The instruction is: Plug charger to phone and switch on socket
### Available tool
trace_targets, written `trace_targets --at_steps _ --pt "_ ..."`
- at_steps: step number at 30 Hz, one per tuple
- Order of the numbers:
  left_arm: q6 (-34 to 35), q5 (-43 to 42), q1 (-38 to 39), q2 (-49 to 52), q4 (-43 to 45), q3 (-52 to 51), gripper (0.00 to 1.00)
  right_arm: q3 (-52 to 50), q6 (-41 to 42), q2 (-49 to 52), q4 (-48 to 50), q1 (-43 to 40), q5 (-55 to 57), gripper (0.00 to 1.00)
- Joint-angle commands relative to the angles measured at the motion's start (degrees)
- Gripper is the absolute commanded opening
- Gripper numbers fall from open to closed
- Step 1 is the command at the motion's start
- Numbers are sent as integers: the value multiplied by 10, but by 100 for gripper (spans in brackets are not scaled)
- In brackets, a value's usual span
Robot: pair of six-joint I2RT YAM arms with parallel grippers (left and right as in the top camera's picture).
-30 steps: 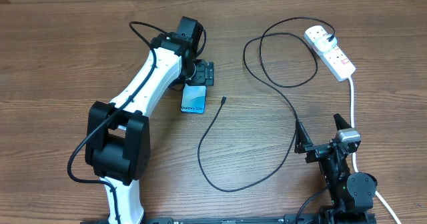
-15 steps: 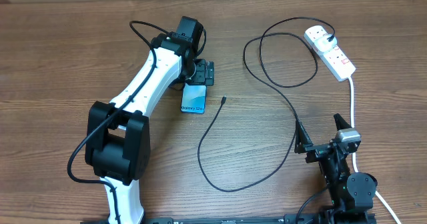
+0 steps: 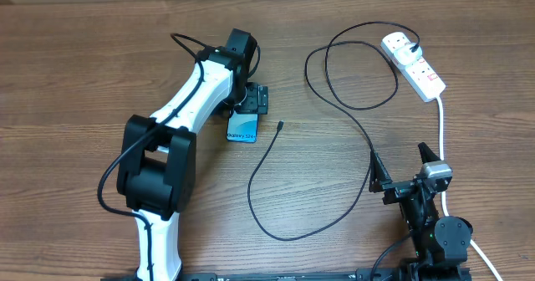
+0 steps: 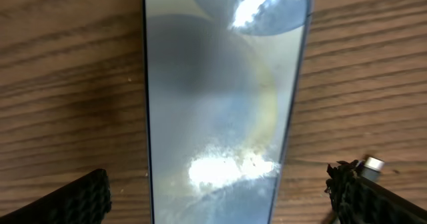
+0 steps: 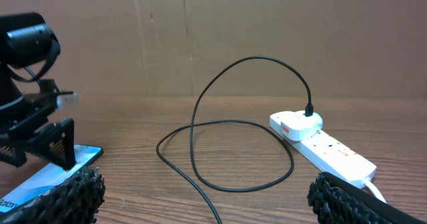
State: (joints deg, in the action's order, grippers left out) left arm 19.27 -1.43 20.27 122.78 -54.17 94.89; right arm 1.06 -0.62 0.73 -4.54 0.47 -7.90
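charger [image 3: 306, 62] far end: seated on socket [image 3: 415, 63], far right corner.
charger tip [image 3: 279, 126]: loose just right of phone [image 3: 242, 128], mid-table; not yet plugged.
switch: unreadable.
left gripper [image 3: 248, 104]: over phone, fingers apart.
right gripper [image 3: 397, 160]: near right corner, fingers apart.

- worktop [image 3: 75, 55]: brown wood, its dark grain running left to right across the overhead view; matte surface, with a soft shadow on it in the left wrist view
- wall [image 5: 267, 31]: plain tan board standing upright behind the worktop's far edge; a faint vertical seam towards its left side
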Motion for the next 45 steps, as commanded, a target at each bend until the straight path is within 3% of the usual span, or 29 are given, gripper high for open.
trace_targets --at_steps 1,10,45 --pt "-13 10 6 18 0 -3 100 -6 4 -6 3 -1 6 100" --pt "-12 59 21 26 3 -3 100 -6 4 -6 3 -1 6 100" --pt "-11 65 21 26 62 -3 100 -6 4 -6 3 -1 6 100"
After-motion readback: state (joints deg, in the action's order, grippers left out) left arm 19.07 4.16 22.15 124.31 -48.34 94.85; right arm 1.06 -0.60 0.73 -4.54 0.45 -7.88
